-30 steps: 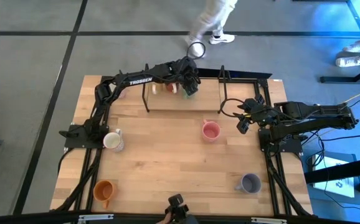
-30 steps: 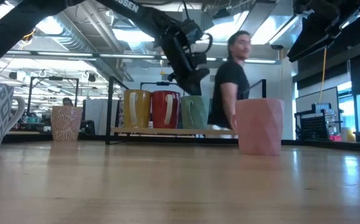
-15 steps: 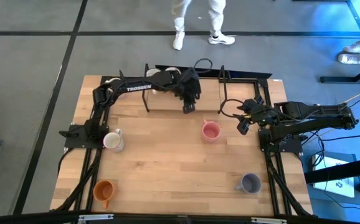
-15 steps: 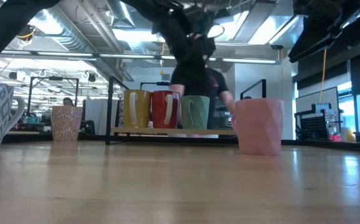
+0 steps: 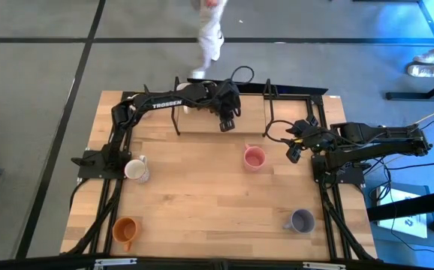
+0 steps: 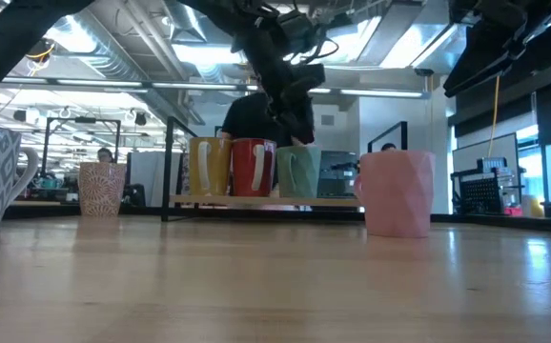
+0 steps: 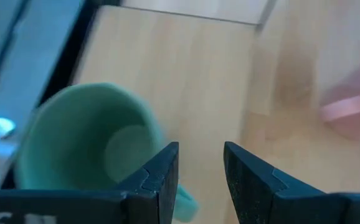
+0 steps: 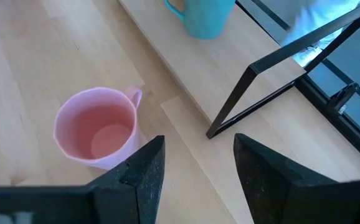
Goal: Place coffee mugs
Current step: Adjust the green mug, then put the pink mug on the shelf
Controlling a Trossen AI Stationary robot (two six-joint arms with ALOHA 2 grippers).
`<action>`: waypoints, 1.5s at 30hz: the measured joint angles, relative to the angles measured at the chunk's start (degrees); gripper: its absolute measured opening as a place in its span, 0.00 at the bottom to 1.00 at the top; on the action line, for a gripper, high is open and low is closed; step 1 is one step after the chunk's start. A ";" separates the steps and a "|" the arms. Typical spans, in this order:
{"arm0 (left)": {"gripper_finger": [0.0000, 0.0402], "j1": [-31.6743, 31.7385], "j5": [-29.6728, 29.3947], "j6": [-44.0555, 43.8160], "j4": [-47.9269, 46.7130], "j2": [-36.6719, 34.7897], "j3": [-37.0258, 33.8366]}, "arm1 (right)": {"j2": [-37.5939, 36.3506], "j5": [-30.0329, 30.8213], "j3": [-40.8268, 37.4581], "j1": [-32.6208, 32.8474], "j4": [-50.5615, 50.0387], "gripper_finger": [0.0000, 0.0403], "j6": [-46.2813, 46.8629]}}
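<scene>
A green mug point(image 7: 83, 140) stands upright on a low wooden shelf point(image 5: 202, 124) at the far edge of the counter point(image 5: 202, 202), last in a row beside a red mug point(image 6: 253, 167) and a yellow mug point(image 6: 209, 167); in the low view the three line up with handles facing forward, which suggests the shelf is where mugs are meant to go; the left hand point(image 5: 227, 124) hovers just above the shelf's front edge, next to the green mug, its fingers point(image 7: 161, 180) spread with nothing between them, so the mug appears to be set down and released; five mugs wait on the open counter: a pink mug point(image 5: 254, 157) near the middle right, a purple-grey mug point(image 5: 301, 220) at the near right, an orange mug point(image 5: 125, 229) at the near left, a patterned white mug point(image 5: 136, 169) at the left, and a patterned beige mug at the far left; the right hand point(image 5: 293, 150) waits at the counter's right side, fingers point(image 8: 136, 171) apart and empty, aimed toward the pink mug, perhaps as its next pick; a black metal frame point(image 8: 261, 87) rises over the shelf, which any approaching arm must clear; a person point(image 5: 211, 30) walks on the floor beyond the counter's far edge.
</scene>
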 joint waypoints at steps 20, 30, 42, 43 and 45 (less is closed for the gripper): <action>0.30 1.88 -5.65 1.16 3.78 0.15 -2.69 | -0.01 0.12 0.00 0.00 0.00 0.44 0.00; 0.30 2.73 -7.86 1.39 4.90 0.15 -2.69 | 0.00 0.23 0.00 0.00 0.00 0.44 0.00; 0.30 -3.46 -4.24 -4.67 4.93 -2.61 2.49 | 0.01 0.03 0.00 0.00 0.25 0.44 -0.17; 0.30 -4.56 -4.35 -4.92 4.34 -2.80 2.69 | -0.01 -0.06 0.00 0.00 0.39 0.44 -0.17; 0.30 -6.66 -4.59 -5.97 4.43 -3.65 2.92 | 0.01 -1.56 0.00 0.07 1.59 0.44 -0.21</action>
